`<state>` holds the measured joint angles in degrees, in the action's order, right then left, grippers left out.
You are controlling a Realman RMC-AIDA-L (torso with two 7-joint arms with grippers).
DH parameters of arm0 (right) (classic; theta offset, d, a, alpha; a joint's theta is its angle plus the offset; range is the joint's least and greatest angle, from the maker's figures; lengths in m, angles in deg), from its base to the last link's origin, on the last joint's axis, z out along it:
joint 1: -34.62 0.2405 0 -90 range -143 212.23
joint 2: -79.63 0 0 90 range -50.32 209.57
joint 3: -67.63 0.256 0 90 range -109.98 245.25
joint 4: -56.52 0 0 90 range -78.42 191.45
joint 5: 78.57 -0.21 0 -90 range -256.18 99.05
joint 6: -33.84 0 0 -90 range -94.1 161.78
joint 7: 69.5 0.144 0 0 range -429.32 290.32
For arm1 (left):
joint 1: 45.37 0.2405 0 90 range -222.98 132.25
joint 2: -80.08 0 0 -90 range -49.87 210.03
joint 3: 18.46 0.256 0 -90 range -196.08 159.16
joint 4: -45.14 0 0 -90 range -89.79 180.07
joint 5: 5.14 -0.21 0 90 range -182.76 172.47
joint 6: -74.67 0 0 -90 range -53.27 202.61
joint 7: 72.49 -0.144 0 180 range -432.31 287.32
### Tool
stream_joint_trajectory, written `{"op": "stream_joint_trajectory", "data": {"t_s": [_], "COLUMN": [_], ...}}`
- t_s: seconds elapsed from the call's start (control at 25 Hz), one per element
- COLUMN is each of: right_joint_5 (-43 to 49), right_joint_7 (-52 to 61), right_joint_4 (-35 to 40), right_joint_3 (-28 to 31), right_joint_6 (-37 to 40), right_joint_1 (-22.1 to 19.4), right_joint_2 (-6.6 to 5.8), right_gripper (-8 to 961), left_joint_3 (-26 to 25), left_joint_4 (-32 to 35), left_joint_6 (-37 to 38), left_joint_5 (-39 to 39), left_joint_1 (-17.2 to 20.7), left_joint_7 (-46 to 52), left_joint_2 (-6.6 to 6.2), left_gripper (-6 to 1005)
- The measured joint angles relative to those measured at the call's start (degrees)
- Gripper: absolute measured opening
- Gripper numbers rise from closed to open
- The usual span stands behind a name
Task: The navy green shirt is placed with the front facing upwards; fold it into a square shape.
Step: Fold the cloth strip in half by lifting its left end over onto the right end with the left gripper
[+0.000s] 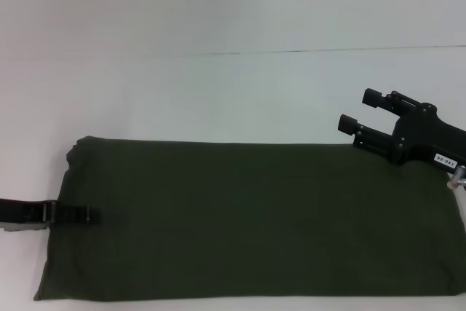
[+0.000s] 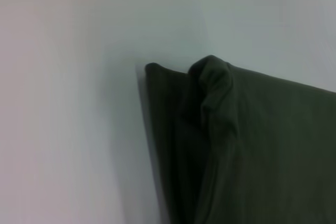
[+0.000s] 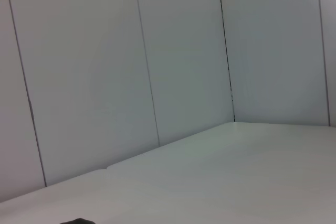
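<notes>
Left wrist view alone shows shirt [image 2: 252,145] edge bunched, layered

White table [image 1: 218,92] — the folded navy green shirt [image 1: 247,216] lies flat on it.

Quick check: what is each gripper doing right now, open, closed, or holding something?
Left gripper: low at the shirt's left edge, open or shut cannot be told.
Right gripper: open, empty, raised above the shirt's far right corner.

Bare test-lab or studio cell, plain white table [image 1: 218,85] running to 12 o'clock, white seamed wall panels [image 3: 157,66] enclosing it, no furnishings visible
</notes>
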<state>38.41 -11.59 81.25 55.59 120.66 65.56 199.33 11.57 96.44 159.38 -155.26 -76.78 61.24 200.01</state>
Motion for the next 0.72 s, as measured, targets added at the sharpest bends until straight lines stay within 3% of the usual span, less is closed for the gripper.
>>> {"op": "stream_joint_trajectory", "data": {"t_s": [0.48,0.72], "right_joint_5": [0.00,0.00], "right_joint_7": [0.00,0.00], "right_joint_4": [0.15,0.04], "right_joint_3": [0.00,0.00], "right_joint_6": [0.03,0.03], "right_joint_1": [-0.04,-0.24], "right_joint_2": [0.00,0.00], "right_gripper": [795,794], "left_joint_3": [1.64,1.76], "left_joint_4": [-2.25,-3.10], "left_joint_6": [0.17,0.70], "left_joint_5": [0.54,0.49], "left_joint_1": [-1.46,-2.35], "left_joint_7": [0.07,0.15], "left_joint_2": [0.27,1.00], "left_gripper": [860,833]}}
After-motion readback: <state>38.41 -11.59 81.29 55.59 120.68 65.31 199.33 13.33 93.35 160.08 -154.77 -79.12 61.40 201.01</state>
